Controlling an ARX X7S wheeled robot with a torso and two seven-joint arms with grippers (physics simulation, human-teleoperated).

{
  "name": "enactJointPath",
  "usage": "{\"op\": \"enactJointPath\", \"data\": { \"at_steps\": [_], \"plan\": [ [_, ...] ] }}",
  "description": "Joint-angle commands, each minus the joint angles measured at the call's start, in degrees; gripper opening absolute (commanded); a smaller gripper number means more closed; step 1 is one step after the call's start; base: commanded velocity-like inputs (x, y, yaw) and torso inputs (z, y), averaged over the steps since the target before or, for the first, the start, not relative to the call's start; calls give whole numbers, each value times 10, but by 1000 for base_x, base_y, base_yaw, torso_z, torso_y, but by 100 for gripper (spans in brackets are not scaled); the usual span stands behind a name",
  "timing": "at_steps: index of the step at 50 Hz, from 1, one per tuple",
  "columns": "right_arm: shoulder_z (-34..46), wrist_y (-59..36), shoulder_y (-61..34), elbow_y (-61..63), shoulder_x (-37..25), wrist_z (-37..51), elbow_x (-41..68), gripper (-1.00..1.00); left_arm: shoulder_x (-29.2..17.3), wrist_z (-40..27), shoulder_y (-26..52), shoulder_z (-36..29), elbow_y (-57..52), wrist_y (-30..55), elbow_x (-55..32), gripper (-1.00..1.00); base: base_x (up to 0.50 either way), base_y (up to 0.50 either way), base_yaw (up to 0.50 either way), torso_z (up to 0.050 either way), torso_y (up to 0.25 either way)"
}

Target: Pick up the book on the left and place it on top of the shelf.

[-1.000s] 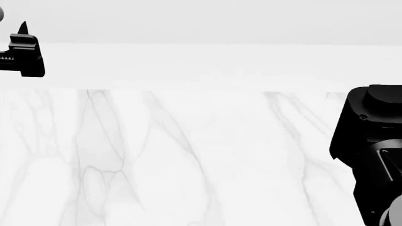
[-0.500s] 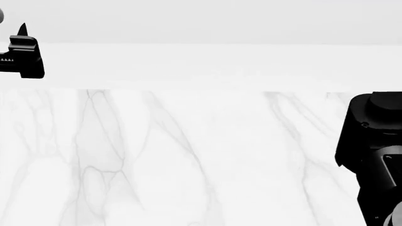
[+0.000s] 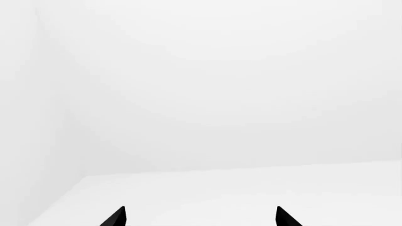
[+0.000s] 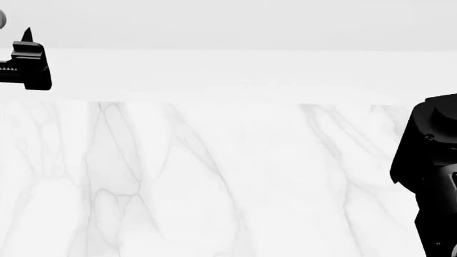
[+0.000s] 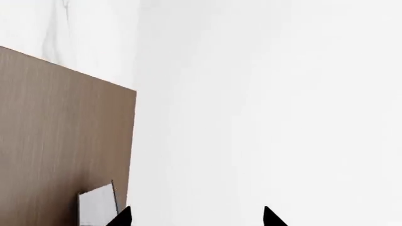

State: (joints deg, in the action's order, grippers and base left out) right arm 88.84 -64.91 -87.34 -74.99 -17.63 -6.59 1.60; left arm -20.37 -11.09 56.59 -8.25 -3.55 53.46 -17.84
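Observation:
The black book is out of view in every frame. The shelf shows only in the right wrist view, as a flat dark brown board [image 5: 63,141] beside my right gripper [image 5: 196,217]. That gripper's two black fingertips stand wide apart with nothing between them. My left gripper [image 3: 199,217] is also open and empty, facing bare white walls. In the head view the left gripper [image 4: 25,59] is at the far upper left. Only the black body of the right arm [image 4: 432,171] shows at the right edge.
A light-grey book corner [image 5: 97,207] lies against the brown board near my right fingertip. A white marble surface [image 4: 214,176] with grey veins fills the head view, with a plain white band [image 4: 228,75] above it.
The right arm has shifted toward the right edge of the head view. The left gripper has hardly moved.

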Motion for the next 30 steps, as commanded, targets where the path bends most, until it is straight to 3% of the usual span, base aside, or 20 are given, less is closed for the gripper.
{"op": "enactJointPath", "data": {
  "at_steps": [1, 22, 26, 27, 30],
  "plan": [
    [-53, 169, -3, 0, -12, 11, 1, 100, 0, -1, -1, -1, 1, -2, -1, 100, 0, 0, 0, 0, 0],
    [-84, 205, -2, 0, -15, 18, -12, 100, 0, -3, 0, -4, 3, -3, -3, 100, 0, 0, 0, 0, 0],
    [-172, 302, -4, 0, -28, 77, 34, 100, -1, -4, -2, -3, 0, -2, -5, 100, 0, 0, 0, 0, 0],
    [-231, 353, -3, 0, -37, 88, 72, 100, -1, -3, -2, -3, 0, -3, -5, 100, 0, 0, 0, 0, 0],
    [-333, 417, 4, 0, -47, 36, 123, 100, -1, -4, -3, -3, -3, -1, -6, 100, 0, 0, 0, 0, 0]
  ]
}}
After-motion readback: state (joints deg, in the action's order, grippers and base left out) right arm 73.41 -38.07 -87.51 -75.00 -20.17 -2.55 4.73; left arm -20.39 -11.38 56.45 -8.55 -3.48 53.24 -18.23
